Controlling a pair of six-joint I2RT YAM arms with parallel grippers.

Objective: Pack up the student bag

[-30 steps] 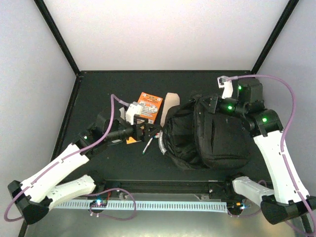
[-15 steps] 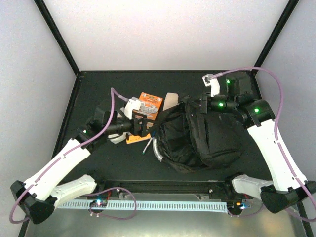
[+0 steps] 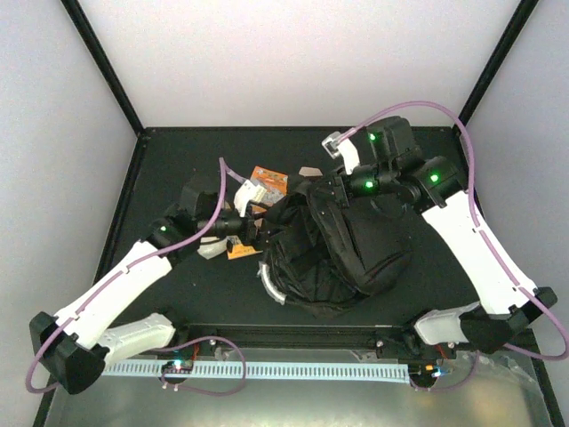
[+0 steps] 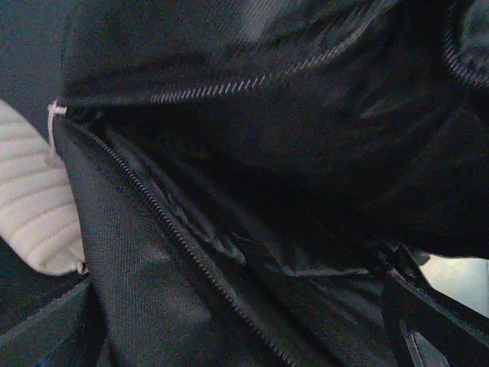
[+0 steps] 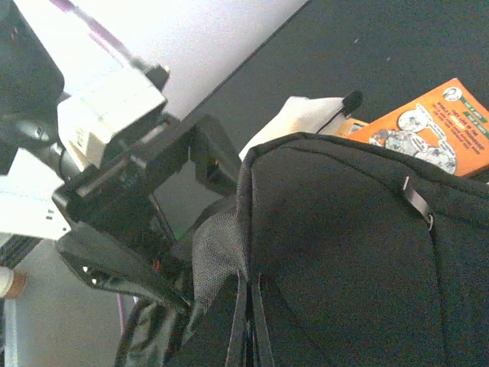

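- The large black fabric backpack (image 3: 356, 258) lies on the black table (image 3: 169, 169), right of centre. Its upper part is bunched and raised under the right gripper.
- The right gripper (image 3: 331, 185) is closed and pinches a fold of fabric at the far upper edge of the black fabric backpack (image 5: 344, 252).
- The left gripper (image 3: 258, 229) has its jaws fully apart and holds nothing. It sits at the mouth of the unzipped main compartment.
- The left wrist view looks along the open zipper (image 4: 164, 225) into the dark interior.
- The grey curved handle (image 3: 269, 289) rests at the backpack's near-left edge, next to the table surface.
- An orange printed booklet (image 3: 268, 182) lies flat beyond the left gripper, just beside the backpack's far-left side.
- A white ribbed pouch (image 4: 30, 199) sits outside the opening, just beside the outer fabric.
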